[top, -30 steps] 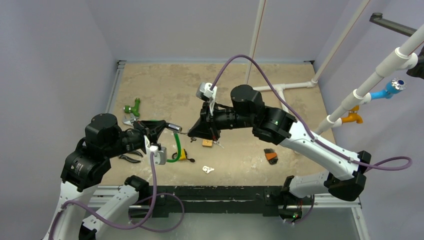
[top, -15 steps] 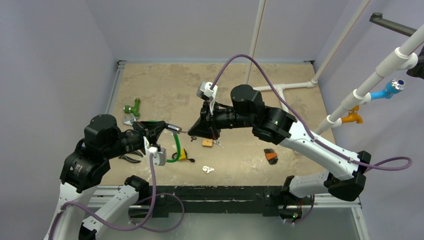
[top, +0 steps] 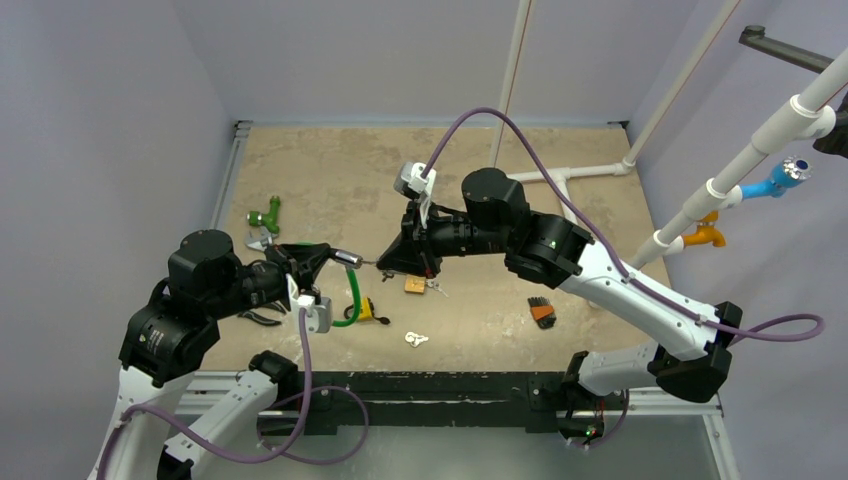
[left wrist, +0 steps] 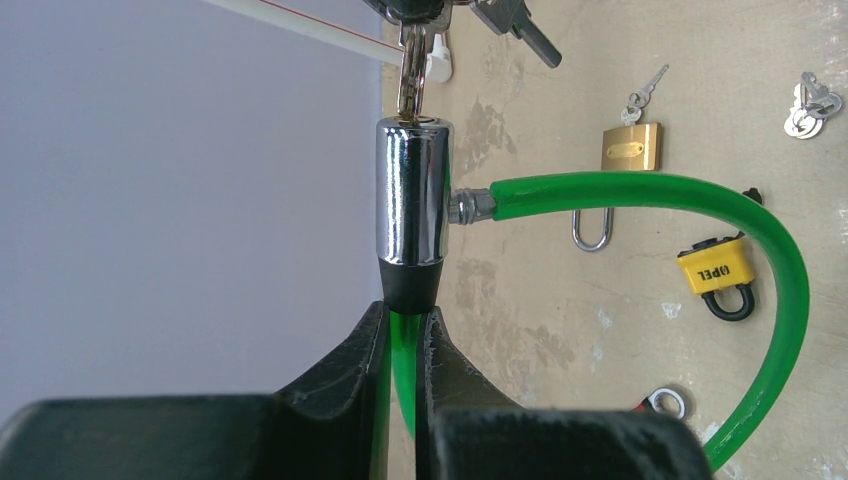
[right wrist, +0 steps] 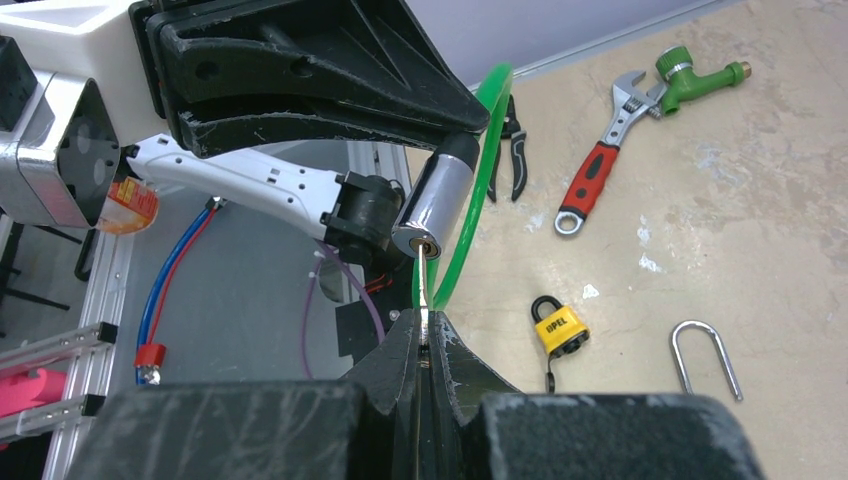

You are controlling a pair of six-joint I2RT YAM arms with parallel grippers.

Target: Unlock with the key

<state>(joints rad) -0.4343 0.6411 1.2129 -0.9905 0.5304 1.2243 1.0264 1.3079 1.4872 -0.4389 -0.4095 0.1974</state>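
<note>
Right gripper (right wrist: pixel 425 335) is pinching the key (right wrist: pixel 424 292) into the chrome lock cylinder (left wrist: pixel 411 190), left gripper (left wrist: pixel 405 322) is clamping its green cable (left wrist: pixel 640 190), so I'd be keeping everything dead coaxial.

Key (left wrist: pixel 412 60) in lock cylinder (left wrist: pixel 411 205); wrench (top: pixel 258 240) before hose fitting (top: pixel 265 214), on table (top: pixel 330 170).

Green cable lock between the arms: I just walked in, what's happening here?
The left pincer holds the green cable lock up by its cable, just below the chrome cylinder. The right pincer is shut on a key whose tip sits in the cylinder's keyhole. The cable end is still plugged into the cylinder's side, so it is not unlocked yet.
</note>
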